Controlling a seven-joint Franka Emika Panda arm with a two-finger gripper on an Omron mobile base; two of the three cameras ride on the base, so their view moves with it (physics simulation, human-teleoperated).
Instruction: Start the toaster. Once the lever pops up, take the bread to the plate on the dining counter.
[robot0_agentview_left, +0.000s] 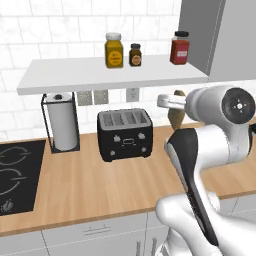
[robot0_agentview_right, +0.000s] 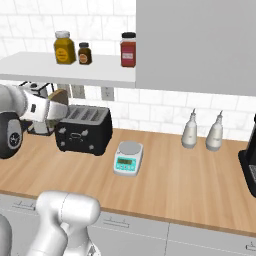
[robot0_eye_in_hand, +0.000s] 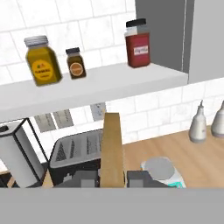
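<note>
Our gripper (robot0_eye_in_hand: 112, 178) is clamped on the bread (robot0_eye_in_hand: 112, 148), which stands edge-on between the two dark finger tips in the hand view and rises toward twelve o'clock. In the left base view the same brown slice (robot0_agentview_left: 176, 114) shows just past the wrist, lifted clear above the worktop (robot0_agentview_left: 100, 185); from the right base view it (robot0_agentview_right: 58, 100) sits at the end of the forearm, at about ten o'clock from the toaster (robot0_agentview_right: 84, 129).

Moving outward, the toaster (robot0_agentview_left: 125, 134) lies below and at roughly eight o'clock from the slice in the left base view, with its slots looking empty. A paper-towel roll (robot0_agentview_left: 63, 121) stands at nine o'clock from the toaster, and a small scale (robot0_agentview_right: 128, 157) sits at four o'clock from it in the right base view. Three jars rest on the shelf (robot0_agentview_left: 112, 75) overhead, and two pale bottles (robot0_agentview_right: 202, 131) stand further along the backsplash.

We judge the toasting step finished and the carry step under way: the bread is out and held. Neither the plate nor the dining counter appears here, so the next move likely calls for turning the base away from this wall while holding the slice firmly and clear of the shelf edge.
</note>
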